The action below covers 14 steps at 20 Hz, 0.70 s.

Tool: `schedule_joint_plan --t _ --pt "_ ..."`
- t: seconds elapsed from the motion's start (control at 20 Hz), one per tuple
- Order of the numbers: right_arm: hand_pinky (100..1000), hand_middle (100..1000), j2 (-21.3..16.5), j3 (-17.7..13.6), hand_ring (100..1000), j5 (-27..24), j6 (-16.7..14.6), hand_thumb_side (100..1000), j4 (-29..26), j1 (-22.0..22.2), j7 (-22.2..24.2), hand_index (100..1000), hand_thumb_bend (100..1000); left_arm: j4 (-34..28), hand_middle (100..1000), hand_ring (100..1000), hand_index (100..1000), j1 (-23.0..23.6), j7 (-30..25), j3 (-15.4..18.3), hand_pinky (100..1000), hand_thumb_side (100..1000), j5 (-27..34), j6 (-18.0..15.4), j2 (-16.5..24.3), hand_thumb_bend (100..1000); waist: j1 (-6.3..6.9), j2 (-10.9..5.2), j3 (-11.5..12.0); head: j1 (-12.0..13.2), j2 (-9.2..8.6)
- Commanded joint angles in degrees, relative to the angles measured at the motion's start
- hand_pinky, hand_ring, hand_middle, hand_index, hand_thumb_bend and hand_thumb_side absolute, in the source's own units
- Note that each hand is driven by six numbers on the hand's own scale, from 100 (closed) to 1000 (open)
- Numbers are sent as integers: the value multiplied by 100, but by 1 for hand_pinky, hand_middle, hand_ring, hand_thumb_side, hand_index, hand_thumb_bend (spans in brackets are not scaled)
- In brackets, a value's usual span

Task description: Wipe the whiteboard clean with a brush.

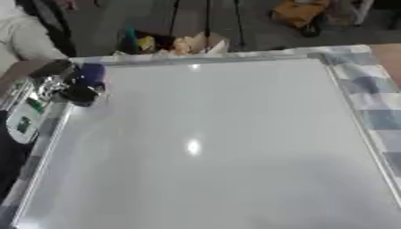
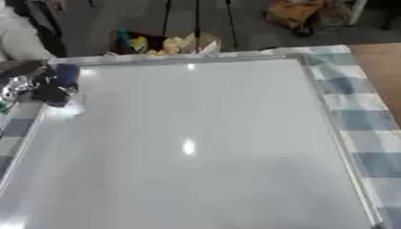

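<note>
Checked blue-and-white cloth covered the bench, and on it lay the whiteboard, its surface bare and glossy with a light glare near the middle. At the board's far left corner we saw the left robot hand curled round a dark blue brush, which touched the board. We saw no right robot hand in either view.

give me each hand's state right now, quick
Left hand: at the whiteboard's upper-left corner, shut on a dark blue brush.
Right hand: not in view.
</note>
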Motion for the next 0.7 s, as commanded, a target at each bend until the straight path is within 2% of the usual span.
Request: schedule_joint_plan --t 0.05,0.7 --pt "769 724 -58 -20 810 41 -15 977 -85 -42 5 859 100 99 386 487 267 -154 78 116 467 482 -5 8 78 100 -15 -85 -20 19 -89" --pt "769 723 -27 5 810 72 -18 978 -85 -79 18 859 100 577 382 487 278 -319 203 149 462 486 -224 12 -44 100 -26 -44 -85 44 -131"
